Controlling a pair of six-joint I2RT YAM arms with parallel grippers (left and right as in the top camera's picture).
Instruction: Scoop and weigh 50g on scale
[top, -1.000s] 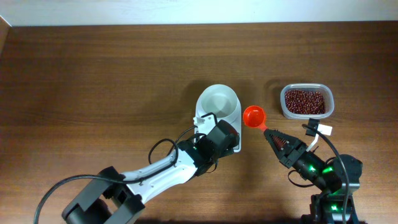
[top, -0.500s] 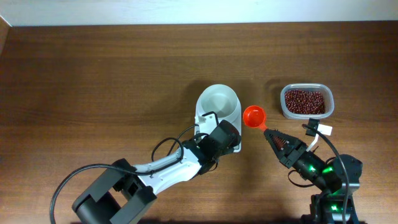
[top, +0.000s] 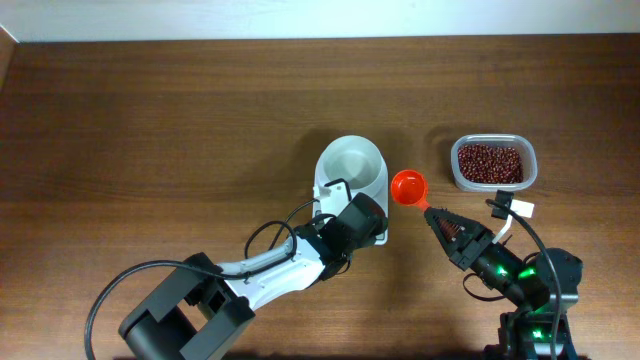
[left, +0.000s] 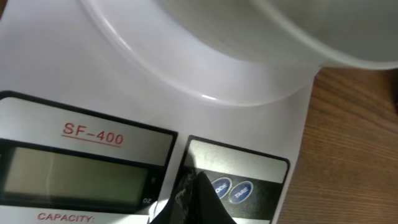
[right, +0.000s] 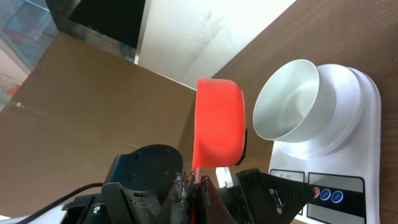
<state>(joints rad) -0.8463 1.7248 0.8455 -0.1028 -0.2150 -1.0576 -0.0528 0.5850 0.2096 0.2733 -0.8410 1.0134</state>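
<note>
The left gripper (top: 356, 222), fingers together, points its tip over the near edge of the scale (top: 350, 168), at the buttons. Just right of the scale, the right gripper (top: 440, 218) is clamped on the orange scoop (top: 408, 186), which is close to the scale's right edge but apart from it. Farther right stands the tub of red beans (top: 492, 163). Left of the scale and behind it, the table (top: 150, 120) gives wide room.
</note>
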